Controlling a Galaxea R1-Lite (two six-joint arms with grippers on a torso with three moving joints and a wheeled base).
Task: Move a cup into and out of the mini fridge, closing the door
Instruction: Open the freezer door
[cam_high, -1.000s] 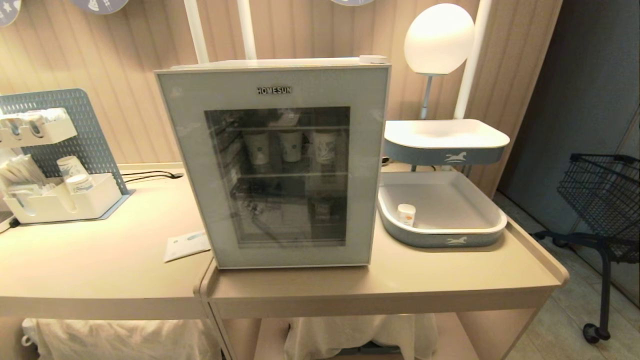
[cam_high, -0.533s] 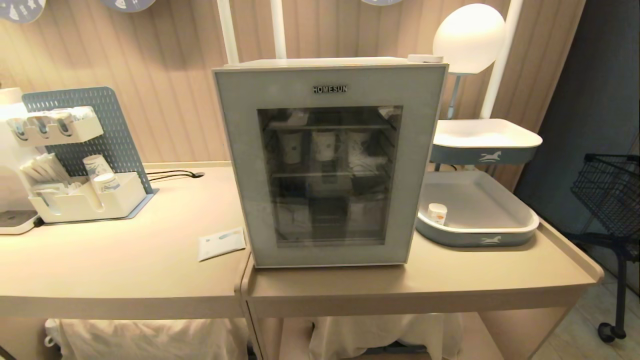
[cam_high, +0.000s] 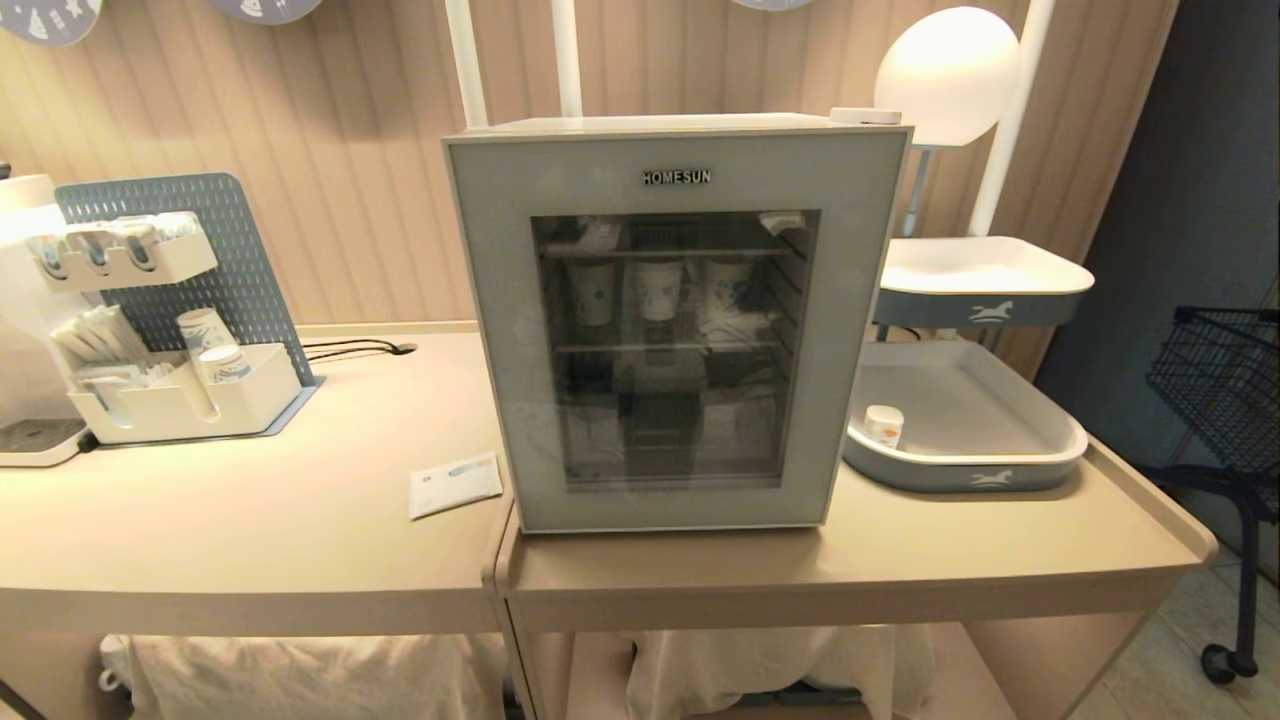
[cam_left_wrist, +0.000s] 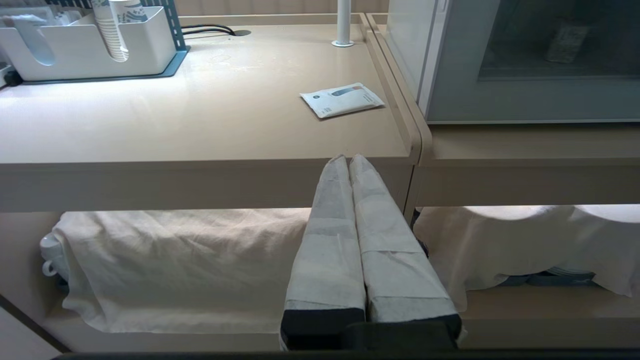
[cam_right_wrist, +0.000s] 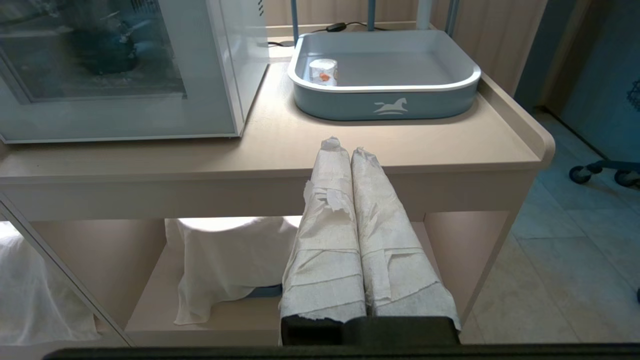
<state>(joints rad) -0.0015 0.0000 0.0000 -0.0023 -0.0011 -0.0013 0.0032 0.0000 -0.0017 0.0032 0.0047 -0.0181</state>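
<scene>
Beige counter (cam_high: 250, 540) against ribbed wall (cam_high: 350, 150); globe lamp (cam_high: 948, 75) glows.

only legible text: "homesun" at 12 o'clock on the door (cam_high: 672, 330) of the mini fridge (cam_high: 675, 125), top centre above the window.

Glossy dark glass door (cam_high: 672, 345); matt beige counter (cam_high: 250, 520); tape-wrapped pincers.

We count one mini fridge (cam_high: 675, 320) with three paper cups (cam_high: 658, 290) inside. There are two trays (cam_high: 1040, 465), and one little cup (cam_high: 883, 425) sits in the lower one. One packet (cam_high: 455, 484) lies on the table (cam_high: 250, 530).
</scene>
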